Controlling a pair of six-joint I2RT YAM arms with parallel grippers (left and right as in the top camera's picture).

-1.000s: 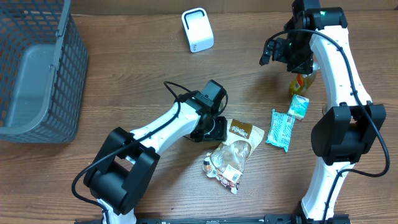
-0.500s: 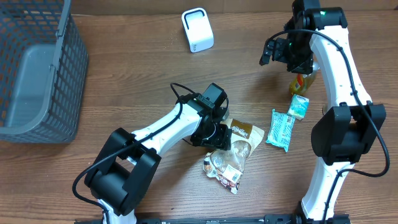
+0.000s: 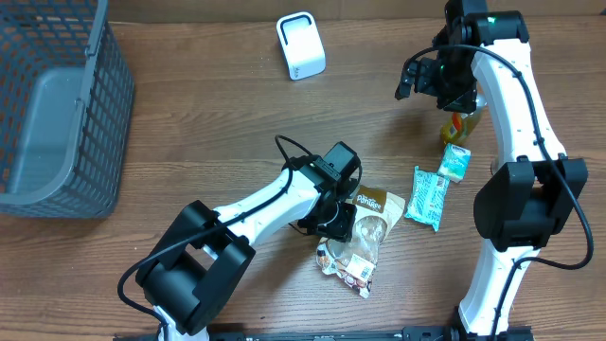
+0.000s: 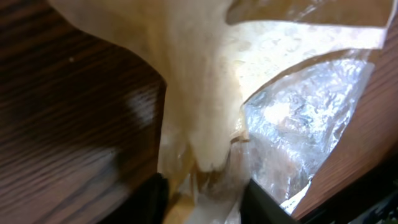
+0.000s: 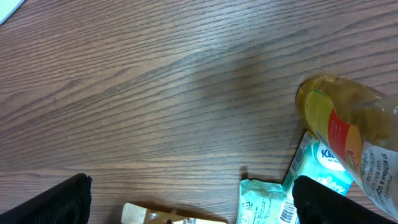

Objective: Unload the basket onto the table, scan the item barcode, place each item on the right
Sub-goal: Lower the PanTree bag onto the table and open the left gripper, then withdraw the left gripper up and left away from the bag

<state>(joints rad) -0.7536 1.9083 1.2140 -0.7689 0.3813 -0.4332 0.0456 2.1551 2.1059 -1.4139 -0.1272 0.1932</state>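
A grey mesh basket [image 3: 90, 104] stands at the far left edge of the wooden table [image 3: 189, 123]. Right of it, at the far side and well apart from everything else, sits the small white scanner [image 3: 301, 45].

Near the middle of the table, the left arm reaches in from the near side, and the left gripper [image 3: 333, 216] is down at the left edge of the snack bag [image 3: 365, 235]. The bag is clear plastic with a brown printed top and lies on the table with that top toward the far right. In the left wrist view its crinkled film and pale paper run down between the two dark fingers [image 4: 149, 202] and fill the gap, and the pincer is still closing on the bag's edge.

Just right of the bag lies a teal packet [image 3: 428, 197], flat and angled. A small green carton [image 3: 455, 162] is beside its far end, and a bottle [image 3: 458, 126] with a yellow and red label lies just beyond the carton.

The right gripper [image 3: 415, 80] hangs above bare wood, to the left of the bottle and farther back. Its fingers are spread wide at the two lower corners of the right wrist view, released and holding nothing.
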